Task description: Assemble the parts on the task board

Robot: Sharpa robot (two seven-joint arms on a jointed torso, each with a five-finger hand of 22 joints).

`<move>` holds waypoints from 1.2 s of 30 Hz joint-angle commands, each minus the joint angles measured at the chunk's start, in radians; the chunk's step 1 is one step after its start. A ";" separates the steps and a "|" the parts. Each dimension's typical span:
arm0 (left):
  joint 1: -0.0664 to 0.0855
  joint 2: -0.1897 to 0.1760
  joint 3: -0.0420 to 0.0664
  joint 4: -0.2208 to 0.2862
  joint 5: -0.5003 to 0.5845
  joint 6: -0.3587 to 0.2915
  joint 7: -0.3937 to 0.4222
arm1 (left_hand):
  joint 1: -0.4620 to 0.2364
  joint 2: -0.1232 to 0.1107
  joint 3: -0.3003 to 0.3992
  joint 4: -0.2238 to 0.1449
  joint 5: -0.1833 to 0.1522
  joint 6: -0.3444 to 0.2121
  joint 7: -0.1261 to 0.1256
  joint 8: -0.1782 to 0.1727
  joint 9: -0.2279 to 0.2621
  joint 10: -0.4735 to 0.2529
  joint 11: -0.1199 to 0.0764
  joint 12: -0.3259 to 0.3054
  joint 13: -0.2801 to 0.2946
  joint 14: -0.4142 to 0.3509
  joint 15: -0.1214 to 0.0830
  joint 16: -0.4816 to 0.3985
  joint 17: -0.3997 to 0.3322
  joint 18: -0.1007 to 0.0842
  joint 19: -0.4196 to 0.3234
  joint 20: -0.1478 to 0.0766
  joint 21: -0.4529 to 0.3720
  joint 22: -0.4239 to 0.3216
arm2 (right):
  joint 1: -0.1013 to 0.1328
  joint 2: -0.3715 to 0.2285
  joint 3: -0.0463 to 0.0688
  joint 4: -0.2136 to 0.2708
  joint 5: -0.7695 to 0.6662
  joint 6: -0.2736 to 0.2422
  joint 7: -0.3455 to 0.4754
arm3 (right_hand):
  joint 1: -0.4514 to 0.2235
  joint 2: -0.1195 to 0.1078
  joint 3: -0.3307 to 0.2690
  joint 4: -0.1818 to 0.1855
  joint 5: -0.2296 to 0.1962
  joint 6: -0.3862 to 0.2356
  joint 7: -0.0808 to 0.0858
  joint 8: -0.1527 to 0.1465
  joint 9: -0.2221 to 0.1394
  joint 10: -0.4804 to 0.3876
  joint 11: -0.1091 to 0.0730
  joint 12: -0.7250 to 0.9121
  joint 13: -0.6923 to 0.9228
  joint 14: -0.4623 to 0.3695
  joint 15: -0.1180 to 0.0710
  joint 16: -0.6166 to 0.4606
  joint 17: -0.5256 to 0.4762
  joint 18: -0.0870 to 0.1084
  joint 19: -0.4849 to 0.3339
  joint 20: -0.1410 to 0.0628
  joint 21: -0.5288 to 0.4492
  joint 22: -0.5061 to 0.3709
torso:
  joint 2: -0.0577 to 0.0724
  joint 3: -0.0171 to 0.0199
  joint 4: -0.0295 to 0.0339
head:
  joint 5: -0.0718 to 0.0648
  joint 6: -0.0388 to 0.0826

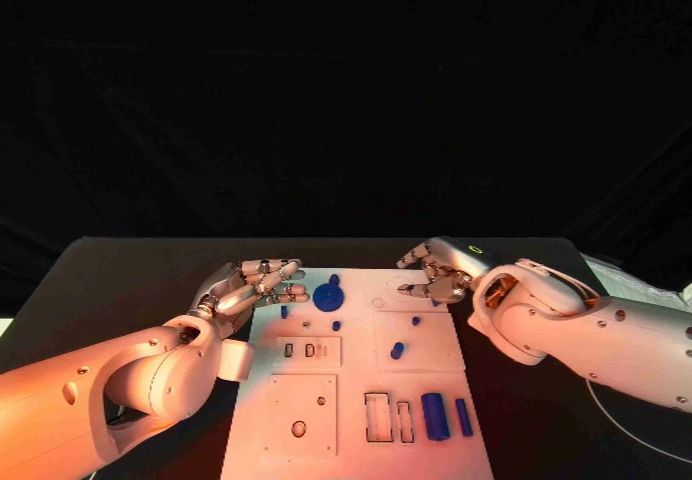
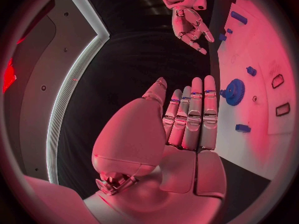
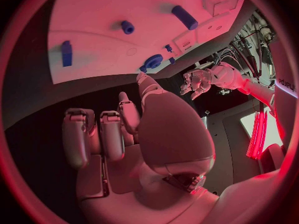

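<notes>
The white task board lies lengthwise in the middle of the black tabletop, running from the near edge toward the far side between the two arms. The left hand hangs over the board's far left corner, holding nothing; in the left wrist view its fingers lie straight and side by side, with the thumb set a little apart, over the dark tabletop just beside the board's edge. Next to its fingertips on the board sits a round blue gear-like part, with a small blue peg just beyond it. The right hand hovers at the board's far right corner, also holding nothing; in the right wrist view its fingers are loosely curled inward, not touching any piece. Further blue parts are scattered over the plate: a small peg near the middle, a short stub and an oval piece on the right half, and, toward the near end, a thick blue cylinder lying beside a thinner blue bar, just right of two empty rectangular slots.
</notes>
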 commanded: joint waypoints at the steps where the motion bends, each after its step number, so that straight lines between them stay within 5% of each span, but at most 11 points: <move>1: 0.000 0.003 0.000 -0.001 0.001 0.024 0.007 | 0.002 0.009 -0.002 -0.006 0.001 0.001 0.003 -0.005 -0.001 -0.001 0.005 -0.001 -0.002 -0.008 0.001 -0.006 0.001 0.009 -0.005 0.001 -0.002 -0.001 | 0.002 -0.038 -0.001 -0.007 0.085 0.027 0.163 | 0.010 -0.001 -0.002 -0.008 -0.001 0.009 -0.002 -0.001 -0.001 0.001 -0.002 -0.005 -0.003 0.082 -0.005 0.004 0.151 -0.007 0.005 -0.001 0.002 0.096 | -0.005 0.0051 -0.0070 | -0.003 -0.001; 6: -0.001 0.007 0.000 -0.002 0.001 0.025 0.006 | 0.002 0.009 -0.002 -0.006 0.001 0.001 0.003 -0.005 -0.001 -0.001 0.005 -0.001 -0.002 -0.008 0.001 -0.006 0.001 0.009 -0.005 0.001 -0.002 -0.001 | 0.001 -0.088 -0.006 -0.029 0.092 0.034 0.196 | 0.012 -0.002 -0.002 -0.011 -0.001 0.009 -0.002 -0.001 -0.001 -0.002 -0.002 -0.009 -0.006 0.081 -0.005 0.002 0.148 -0.007 0.004 -0.001 0.001 0.094 | -0.004 0.0076 -0.0055 | -0.010 0.000; 13: -0.002 0.012 0.000 -0.006 0.001 0.024 0.005 | 0.002 0.009 -0.002 -0.006 0.001 0.001 0.003 -0.005 -0.001 -0.001 0.005 -0.001 -0.002 -0.008 0.001 -0.006 0.001 0.009 -0.005 0.001 -0.002 -0.001 | -0.003 -0.117 -0.020 -0.070 0.088 0.054 0.219 | 0.014 -0.008 -0.004 -0.015 -0.003 0.010 -0.002 -0.002 -0.001 -0.003 -0.002 -0.012 -0.008 0.081 -0.005 0.002 0.147 -0.007 0.003 -0.001 0.000 0.094 | -0.005 0.0063 -0.0060 | -0.012 -0.003; 23: -0.003 0.014 -0.001 -0.011 0.001 0.023 0.004 | 0.002 0.009 -0.001 -0.007 0.001 0.001 0.003 -0.006 -0.001 -0.001 0.005 -0.001 -0.002 -0.008 0.001 -0.007 0.002 0.009 -0.006 0.001 -0.002 -0.001 | -0.024 -0.096 -0.028 -0.131 0.085 0.068 0.234 | 0.021 -0.009 -0.003 -0.021 -0.006 0.011 -0.002 -0.003 -0.002 -0.004 -0.002 -0.014 -0.009 0.081 -0.005 0.002 0.148 -0.007 0.004 -0.001 0.001 0.095 | -0.005 0.0053 -0.0043 | -0.014 -0.005; 26: -0.003 0.014 -0.001 -0.012 0.001 0.023 0.004 | 0.002 0.009 -0.001 -0.007 0.001 0.001 0.003 -0.006 -0.001 -0.001 0.005 -0.001 -0.002 -0.008 0.001 -0.007 0.002 0.009 -0.006 0.001 -0.002 -0.001 | -0.029 -0.085 -0.029 -0.141 0.070 0.066 0.229 | 0.023 -0.008 -0.002 -0.022 -0.006 0.012 -0.002 -0.003 -0.002 -0.004 -0.002 -0.015 -0.010 0.081 -0.005 0.002 0.149 -0.007 0.004 -0.001 0.001 0.095 | -0.005 0.0056 -0.0053 | 0.002 -0.004; 36: -0.003 0.015 -0.001 -0.013 0.001 0.022 0.003 | 0.002 0.009 -0.001 -0.007 0.001 0.001 0.003 -0.006 -0.001 -0.001 0.005 -0.001 -0.002 -0.008 0.001 -0.007 0.002 0.009 -0.006 0.001 -0.002 -0.001 | -0.036 -0.048 -0.029 -0.166 0.029 0.068 0.205 | 0.031 0.006 0.006 -0.028 -0.012 0.026 -0.003 0.000 -0.001 0.001 -0.004 -0.010 -0.004 0.081 -0.006 0.003 0.150 -0.007 0.005 -0.002 0.001 0.097 | -0.006 0.0052 -0.0061 | 0.000 -0.006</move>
